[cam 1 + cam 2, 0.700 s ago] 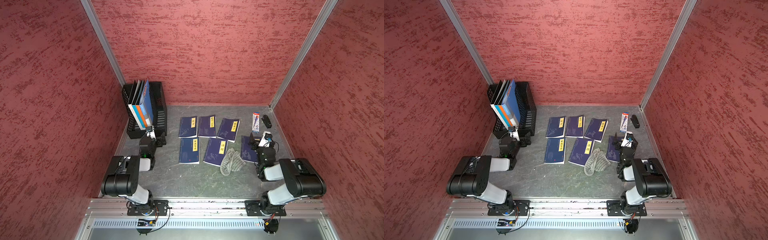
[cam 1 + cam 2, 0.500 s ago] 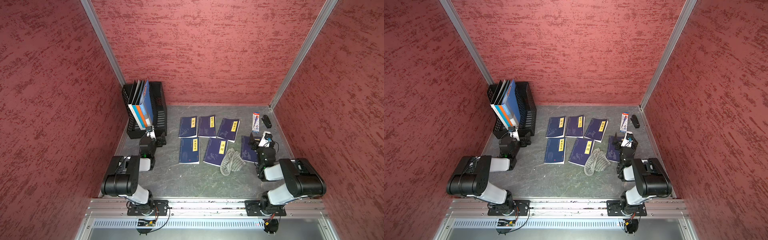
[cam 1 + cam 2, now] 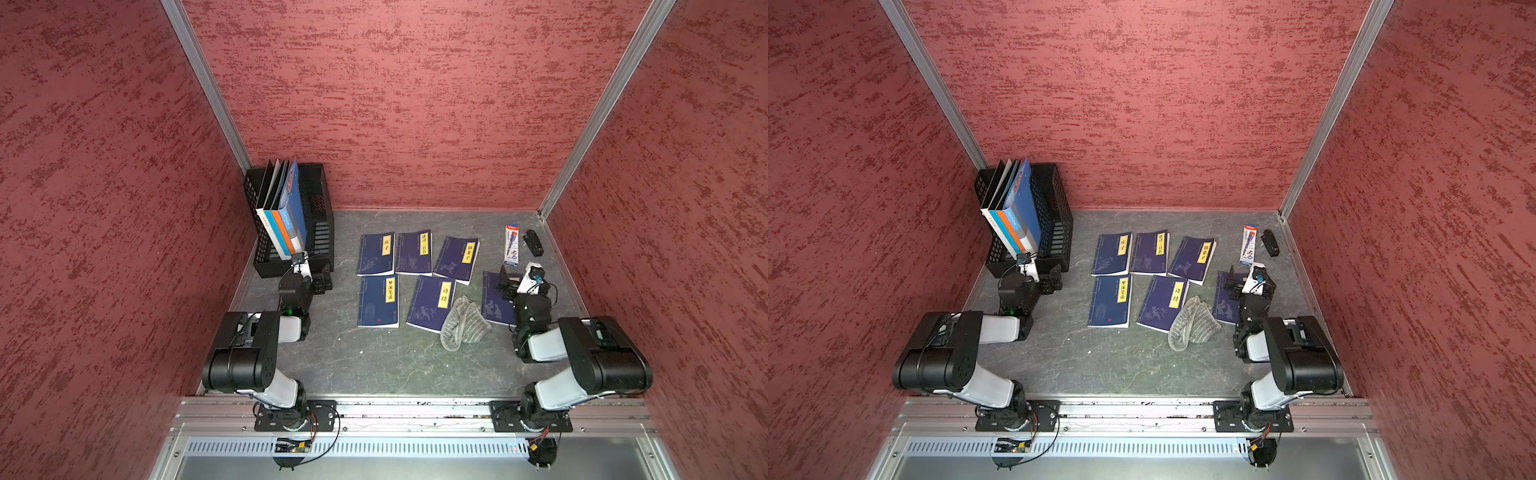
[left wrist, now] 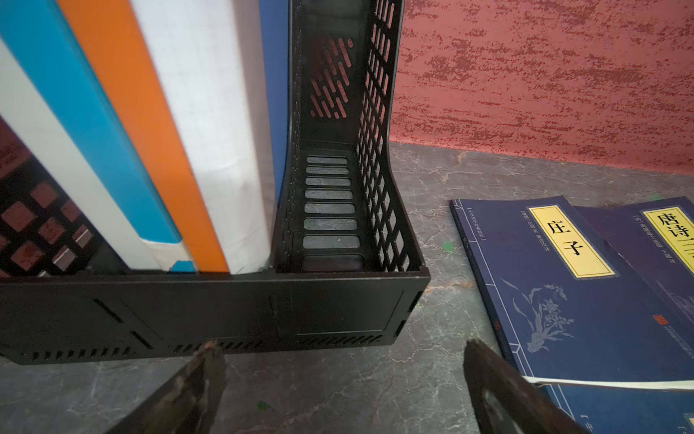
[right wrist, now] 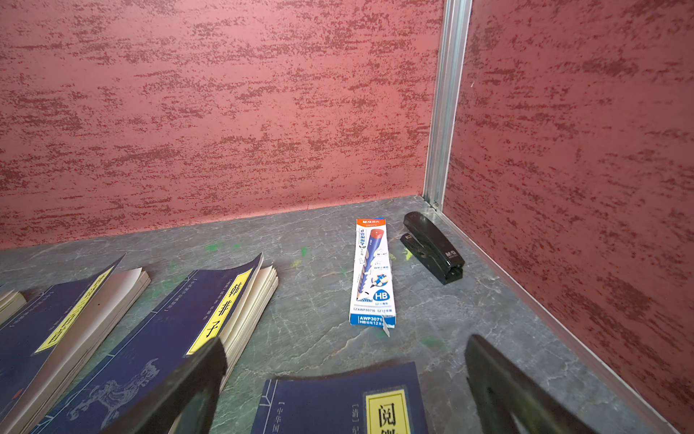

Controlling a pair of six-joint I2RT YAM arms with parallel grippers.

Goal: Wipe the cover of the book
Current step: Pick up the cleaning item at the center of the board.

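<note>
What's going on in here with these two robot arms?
Nothing is being handled yet. Both hands are open and empty: the left hand sits by the black file rack, the right hand over a blue book. The grey cloth for wiping lies loose on the table, overlapping a second book at its corner.

A black plastic mesh file rack (image 3: pixel 321 208) holds upright coloured folders (image 3: pixel 291 208). A white-and-blue cardboard pencil box (image 3: pixel 511 245) lies just beside a black stapler (image 3: pixel 533 243).

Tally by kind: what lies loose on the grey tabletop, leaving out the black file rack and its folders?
Dark blue paperback books with yellow title labels: 6
Grey knitted wiping cloth: 1
White-and-blue pencil box: 1
Black stapler: 1
Total: 9
</note>
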